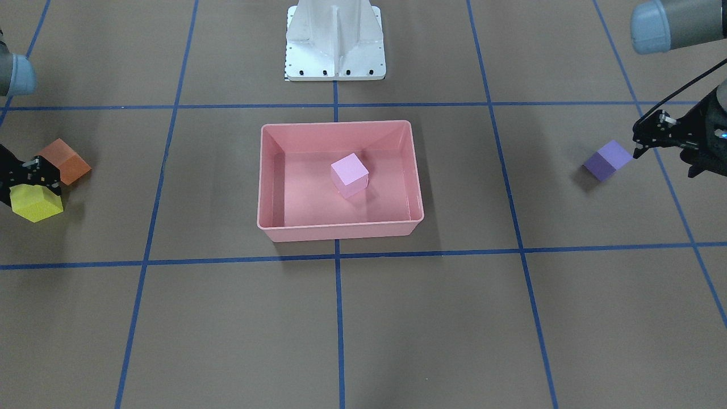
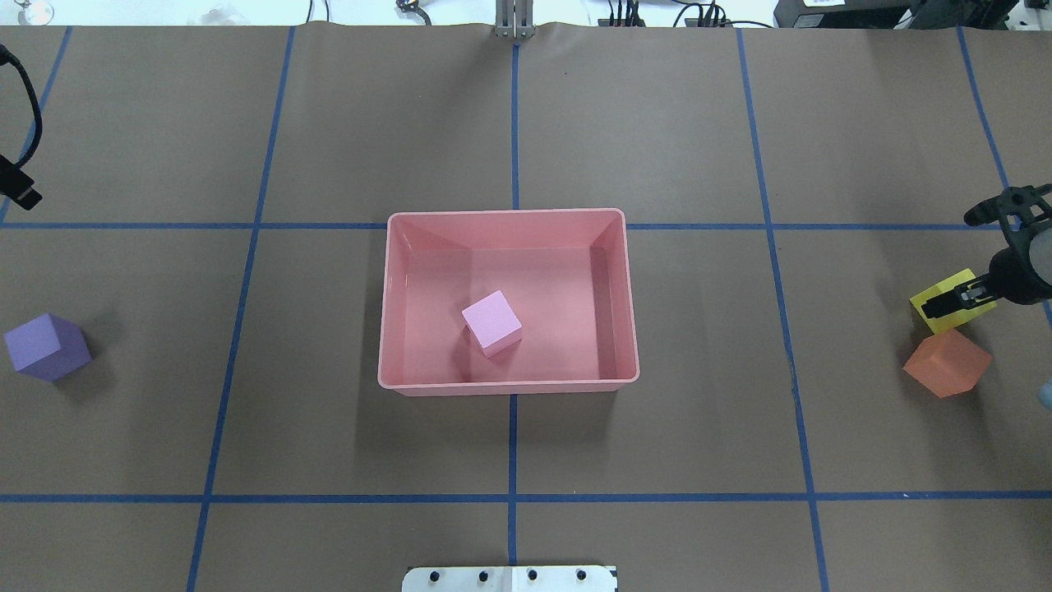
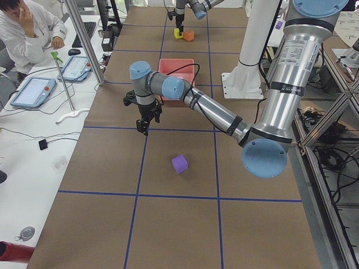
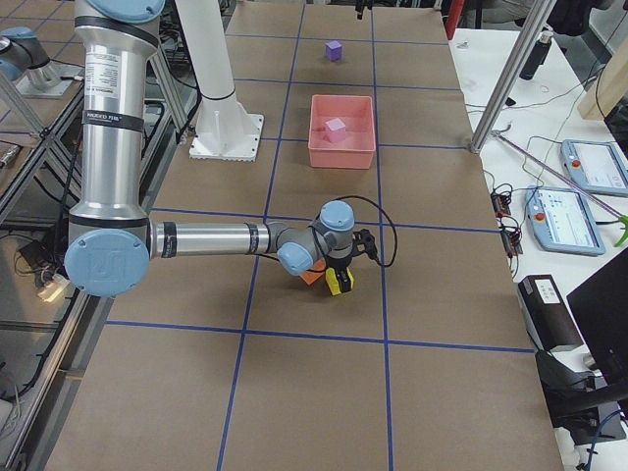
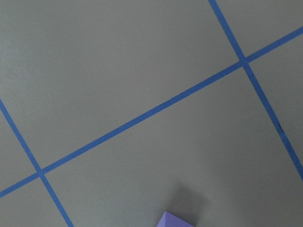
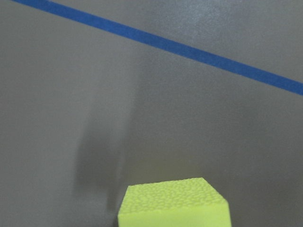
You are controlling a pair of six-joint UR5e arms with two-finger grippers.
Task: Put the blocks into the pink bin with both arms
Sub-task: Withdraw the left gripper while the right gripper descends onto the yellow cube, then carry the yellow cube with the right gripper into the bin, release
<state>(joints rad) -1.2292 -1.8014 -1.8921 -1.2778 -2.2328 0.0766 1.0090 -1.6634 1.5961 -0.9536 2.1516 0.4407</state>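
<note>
Pale pink-lilac cube [image 1: 349, 175] inside the shallow salmon-pink bin [image 1: 267, 170] at mid-desk [image 1: 454, 318]. Matte yellow cube [image 1: 35, 203] under the open right tool [image 1: 34, 177], just beside the orange cube [image 1: 63, 161]. Purple cube [image 1: 608, 160] near the left tool [image 1: 640, 139]; its fingers spread.

Robotics lab: tape-gridded table [image 2: 657, 123], teach pendants [image 3: 32, 91]
</note>
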